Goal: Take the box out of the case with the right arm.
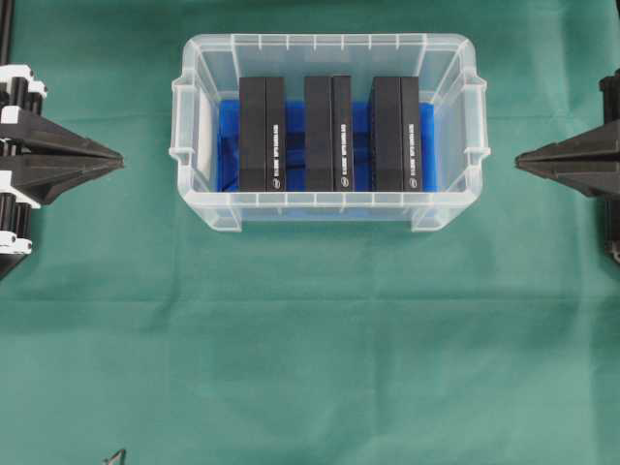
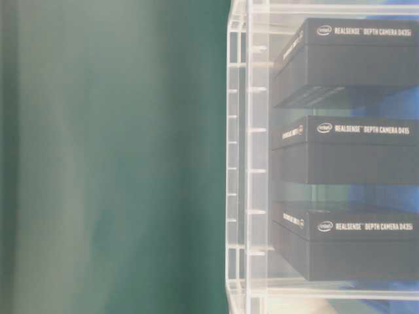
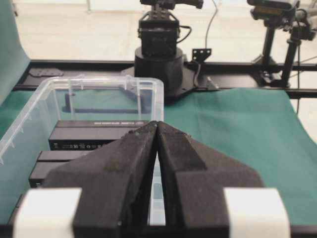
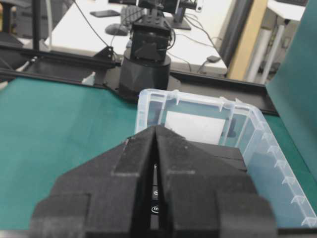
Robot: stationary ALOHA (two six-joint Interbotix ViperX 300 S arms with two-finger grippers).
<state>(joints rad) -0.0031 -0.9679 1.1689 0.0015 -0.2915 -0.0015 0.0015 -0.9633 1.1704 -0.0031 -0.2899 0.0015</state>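
Note:
The clear plastic case [image 1: 320, 208] stands on the green cloth with blue lining at its bottom. Three black boxes stand on edge inside it: left [image 1: 262, 134], middle [image 1: 327, 134] and right [image 1: 395, 134]. The table-level view shows their white lettering [image 2: 353, 154]. My right gripper [image 1: 518, 162] hovers outside the case's right end, shut and empty, pointing at the case [image 4: 198, 99]. My left gripper [image 1: 121, 158] sits outside the left end, tips together, holding nothing. In its wrist view the gripper [image 3: 157, 124] points at the case's near corner [image 3: 99, 82].
Green cloth [image 1: 310, 349] covers the table in front of the case. Each wrist view shows the opposite arm's black base [image 3: 158, 44] [image 4: 148, 54] beyond the case. A small dark object [image 1: 116, 455] lies at the front left edge.

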